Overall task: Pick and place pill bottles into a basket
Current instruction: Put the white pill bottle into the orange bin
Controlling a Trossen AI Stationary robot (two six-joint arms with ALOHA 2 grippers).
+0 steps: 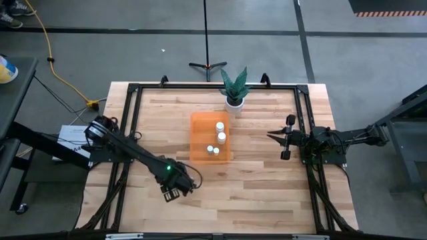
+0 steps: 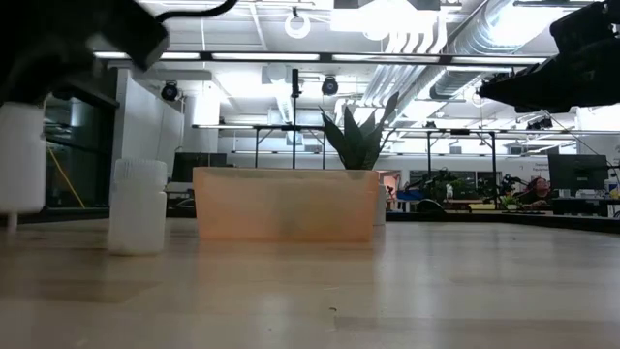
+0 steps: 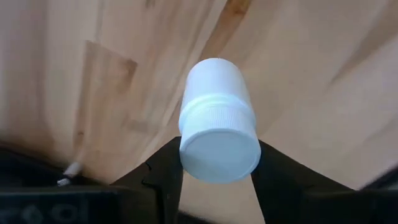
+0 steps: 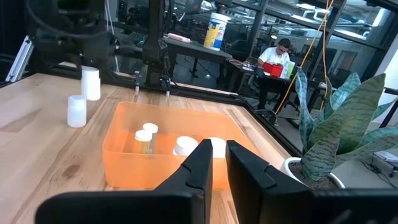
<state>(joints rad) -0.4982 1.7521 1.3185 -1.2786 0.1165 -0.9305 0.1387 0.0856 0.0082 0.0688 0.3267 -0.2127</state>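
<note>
One bottle point(image 3: 219, 121) clamped in left jaws; right jaws closed, empty, right of plant point(image 1: 234, 87)

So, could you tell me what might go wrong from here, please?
The left gripper pinches a pill bottle only at its cap, so it could slip or tilt out on the way to the basket. Another bottle stands close beside it on the table and might be knocked over.

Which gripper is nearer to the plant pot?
Right. The right gripper hangs to the right of the pot, off the basket's right side. The left gripper is far off, near the table's front.
</note>
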